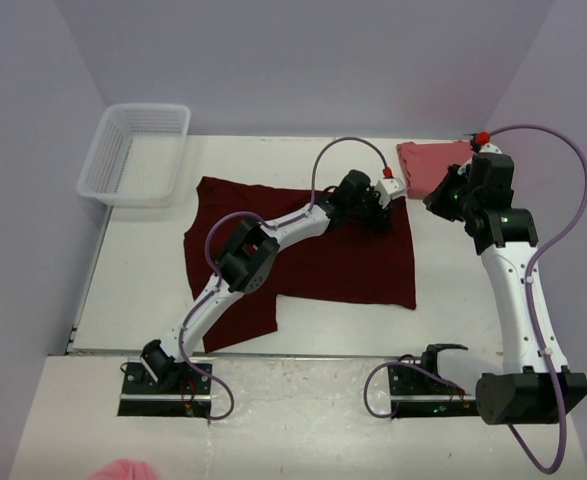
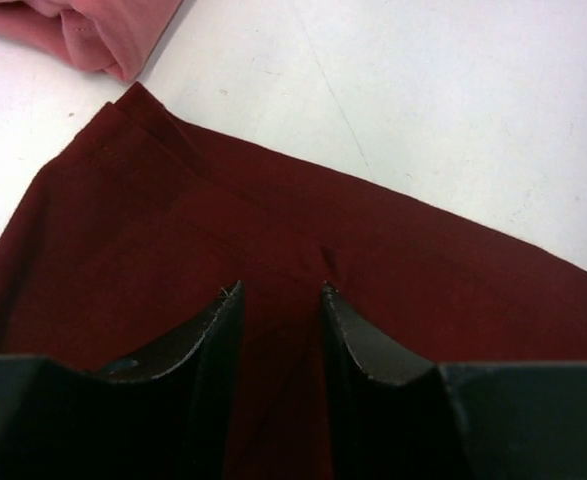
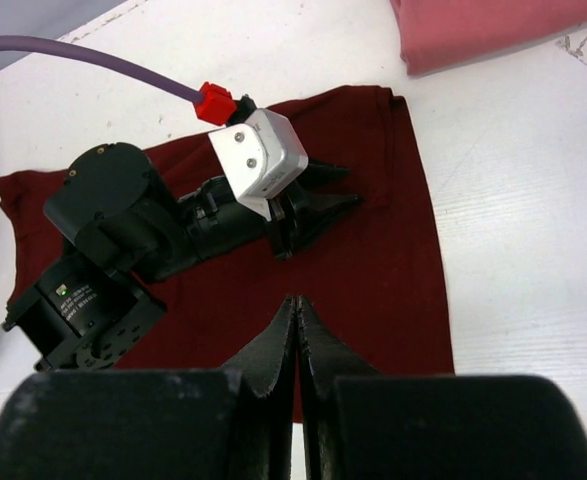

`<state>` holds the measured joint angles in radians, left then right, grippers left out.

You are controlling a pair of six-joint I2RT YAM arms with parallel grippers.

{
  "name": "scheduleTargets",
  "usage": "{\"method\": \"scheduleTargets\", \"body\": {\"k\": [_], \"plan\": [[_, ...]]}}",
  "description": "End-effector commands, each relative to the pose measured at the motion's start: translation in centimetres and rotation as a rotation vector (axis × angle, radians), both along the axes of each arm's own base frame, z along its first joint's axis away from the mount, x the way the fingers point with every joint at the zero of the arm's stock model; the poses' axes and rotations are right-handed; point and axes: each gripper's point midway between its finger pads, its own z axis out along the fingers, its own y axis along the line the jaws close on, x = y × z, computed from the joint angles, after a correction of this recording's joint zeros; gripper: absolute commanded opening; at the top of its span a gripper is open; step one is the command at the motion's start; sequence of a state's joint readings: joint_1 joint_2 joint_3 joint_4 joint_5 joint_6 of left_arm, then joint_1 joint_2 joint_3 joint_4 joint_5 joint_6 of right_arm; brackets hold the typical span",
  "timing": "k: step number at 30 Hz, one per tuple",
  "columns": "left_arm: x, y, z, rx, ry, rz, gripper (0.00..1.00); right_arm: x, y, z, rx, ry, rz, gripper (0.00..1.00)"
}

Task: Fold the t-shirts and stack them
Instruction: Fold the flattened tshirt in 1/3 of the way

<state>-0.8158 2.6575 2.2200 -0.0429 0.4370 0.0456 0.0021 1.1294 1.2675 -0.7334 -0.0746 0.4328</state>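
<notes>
**Top external view: maroon shirt lies open, left arm down on its far right corner**

Looking down at the white table [image 1: 143, 290], the biggest thing on it is the maroon t-shirt [image 1: 343, 265]. It is spread flat across the middle, with one sleeve reaching to the far left and a flap running toward the near edge. The white mesh basket [image 1: 101, 165] sits at the far left corner, apart from the cloth. The pink t-shirt [image 1: 428, 165] is folded small at the far right, just beyond the maroon shirt's corner.

The left gripper [image 2: 281, 290] rests on the maroon cloth near that corner. Its jaws are partly apart, and a small pucker of fabric sits by the tips. I can't tell whether any cloth is actually pinched. The right gripper [image 3: 298, 300] hangs above the shirt's right side with its fingers pressed together, holding nothing.

The shirt looks light, limp and thin, so I'd expect it to sag and drag rather than keep its shape. The hem or the corner, where the edge is doubled, seems the best place to grip.

I can't read any brand or label. There is a small sticker on the left arm's joint, but it is too tiny to make out.
</notes>
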Motion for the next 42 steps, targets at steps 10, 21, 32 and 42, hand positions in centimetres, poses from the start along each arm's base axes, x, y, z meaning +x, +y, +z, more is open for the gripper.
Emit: {"method": "scheduleTargets", "body": {"k": [10, 21, 32, 42], "plan": [[-2.0, -1.6, 1.7, -0.078, 0.066, -0.083, 0.4, 0.0, 0.7, 0.6, 0.014, -0.033, 0.042, 0.0], [-1.8, -1.4, -0.3, -0.056, 0.131, -0.053, 0.3, -0.7, 0.8, 1.3, 0.016, -0.061, 0.048, 0.0], [-1.2, -0.6, -1.3, -0.034, 0.137, -0.026, 0.09, -0.6, 1.5, 0.5, 0.042, -0.051, 0.069, 0.0], [-4.4, -2.2, 4.5, -0.181, 0.173, -0.161, 0.0, 0.0, 2.1, -1.1, 0.077, -0.027, 0.09, 0.0]]}}
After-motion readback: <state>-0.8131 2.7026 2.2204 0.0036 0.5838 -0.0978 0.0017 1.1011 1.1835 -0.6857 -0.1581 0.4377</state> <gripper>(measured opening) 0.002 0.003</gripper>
